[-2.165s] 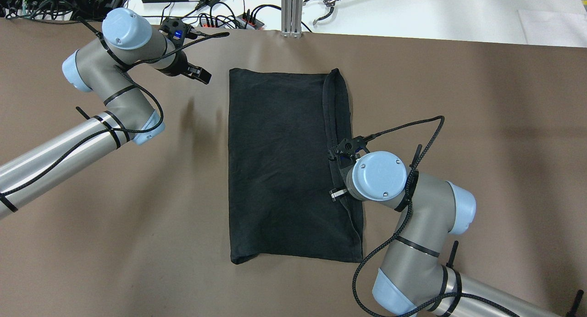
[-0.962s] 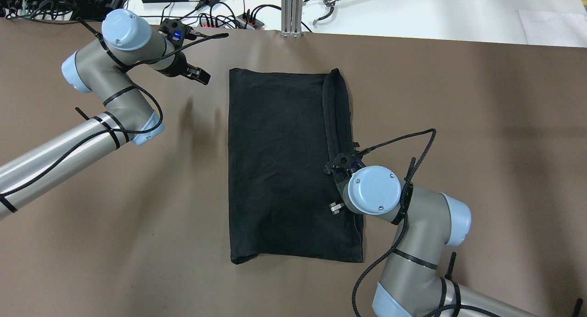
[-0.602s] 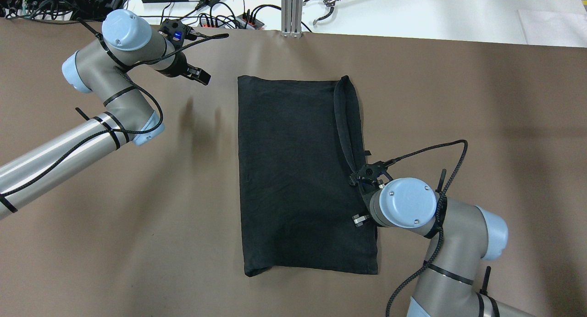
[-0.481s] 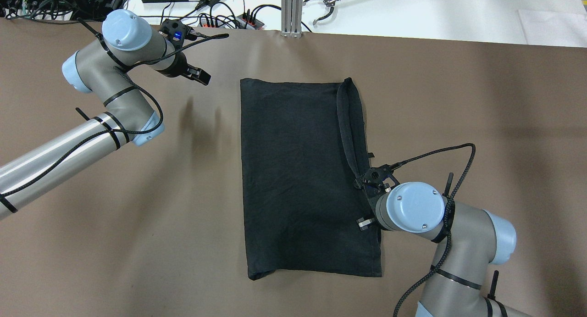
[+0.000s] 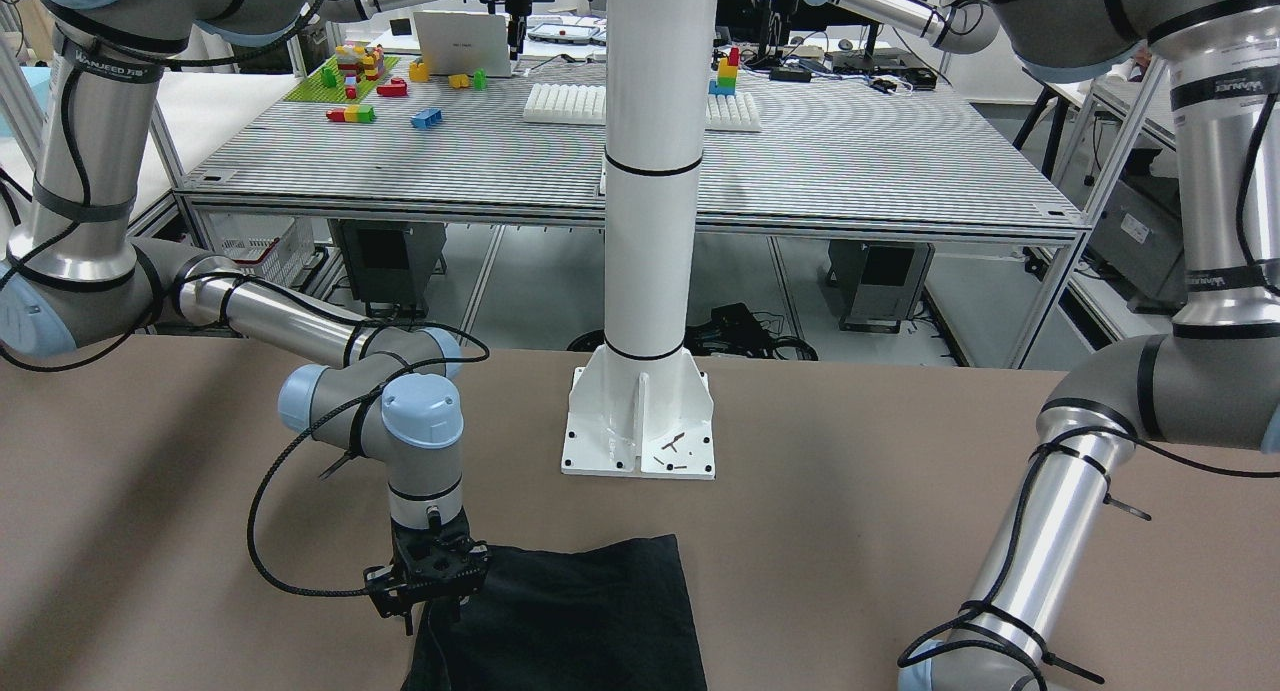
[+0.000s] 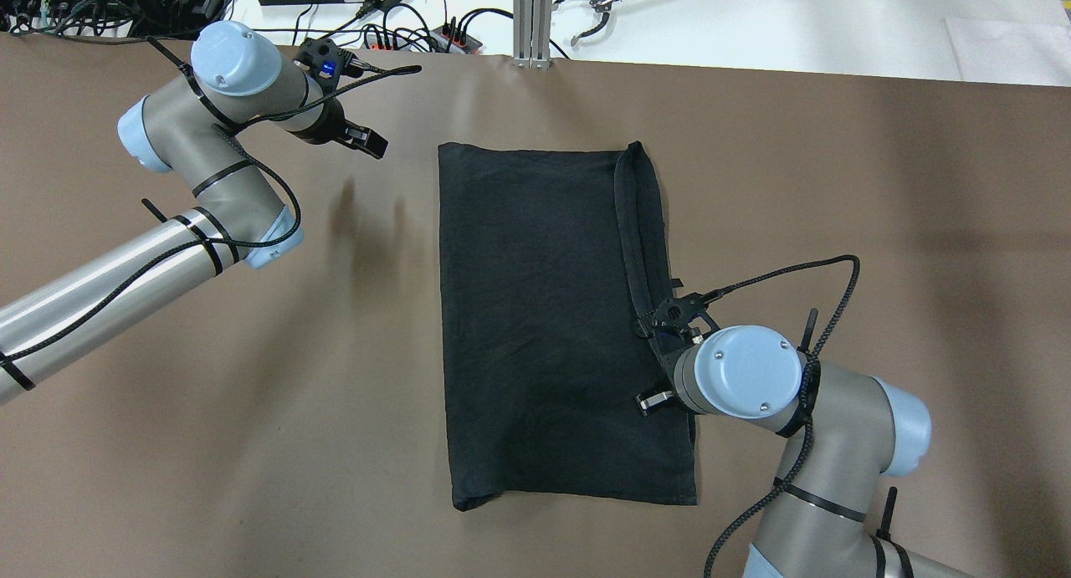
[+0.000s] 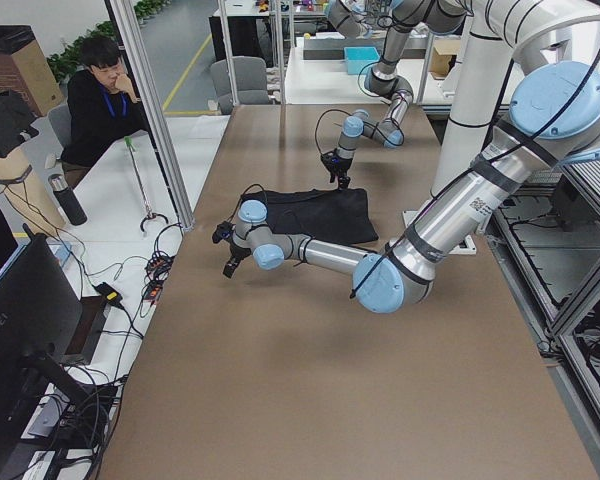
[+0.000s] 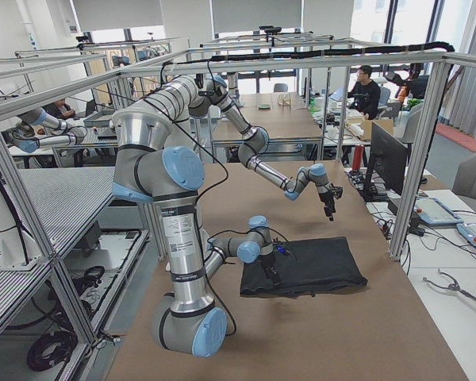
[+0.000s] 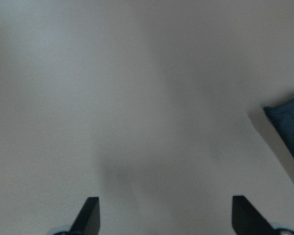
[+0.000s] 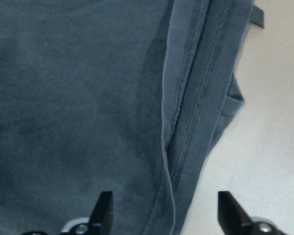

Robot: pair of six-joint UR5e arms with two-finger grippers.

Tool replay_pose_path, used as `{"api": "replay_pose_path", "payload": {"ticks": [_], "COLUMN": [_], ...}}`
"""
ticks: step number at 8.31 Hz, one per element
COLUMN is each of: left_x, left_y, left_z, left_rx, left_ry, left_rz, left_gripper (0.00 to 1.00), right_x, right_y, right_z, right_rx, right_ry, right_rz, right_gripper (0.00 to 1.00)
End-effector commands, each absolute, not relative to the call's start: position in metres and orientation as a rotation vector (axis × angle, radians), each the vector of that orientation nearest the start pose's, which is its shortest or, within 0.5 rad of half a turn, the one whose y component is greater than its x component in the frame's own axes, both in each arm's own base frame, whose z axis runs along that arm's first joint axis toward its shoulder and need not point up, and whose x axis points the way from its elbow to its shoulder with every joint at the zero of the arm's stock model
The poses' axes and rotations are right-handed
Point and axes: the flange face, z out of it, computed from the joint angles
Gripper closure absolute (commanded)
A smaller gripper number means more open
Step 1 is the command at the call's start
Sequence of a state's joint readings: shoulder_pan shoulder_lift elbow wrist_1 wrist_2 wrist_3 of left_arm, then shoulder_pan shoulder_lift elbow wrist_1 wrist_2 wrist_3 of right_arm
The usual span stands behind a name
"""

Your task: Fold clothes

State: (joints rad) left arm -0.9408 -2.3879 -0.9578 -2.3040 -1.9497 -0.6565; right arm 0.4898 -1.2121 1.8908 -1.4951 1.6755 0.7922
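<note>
Brown tabletop point(image 6: 251, 394), right pincer point(image 10: 164, 210) agape over black garment point(image 6: 544, 310).

Garment point(image 6: 544, 310): you get plain matte black from overhead; dark blue-grey on your right wrist camera, hem stitching the same shade.
Worktop point(image 6: 251, 444): even brown, no pattern.
Left arm point(image 6: 100, 285), right arm point(image 6: 824, 419): silver-grey, pale blue caps, black cable.
Left gripper point(image 9: 165, 208), right gripper point(image 10: 164, 213): black.
Post point(image 5: 650, 271): white, thin black bands.
</note>
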Motion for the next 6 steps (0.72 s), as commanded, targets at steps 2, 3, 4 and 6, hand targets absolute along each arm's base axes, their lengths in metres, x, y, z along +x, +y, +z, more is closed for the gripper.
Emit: {"api": "replay_pose_path", "payload": {"ticks": [2,3,4,6], "left_x": [0.410,0.410,0.410,0.410], "left_y": [-0.725,-0.725,-0.725,-0.726], "left_z": [0.348,0.347,0.347,0.346], "left_rx": [0.530,0.531,0.531,0.533], "left_ry": [0.836,0.836,0.836,0.837], "left_rz": [0.154,0.154,0.154,0.154], "left_gripper": [0.05,0.05,0.05,0.05], "right_x": [-0.506,-0.498,-0.494,-0.473], "right_y": [-0.424,-0.434,-0.444,-0.471], "right_z": [0.314,0.315,0.323,0.333], "right_rx": [0.358,0.366,0.360,0.372], "right_ry": [-0.638,-0.630,-0.612,-0.581], "right_rz": [-0.298,-0.291,-0.276,-0.261], "right_gripper": [0.12,0.14,0.14,0.14]}}
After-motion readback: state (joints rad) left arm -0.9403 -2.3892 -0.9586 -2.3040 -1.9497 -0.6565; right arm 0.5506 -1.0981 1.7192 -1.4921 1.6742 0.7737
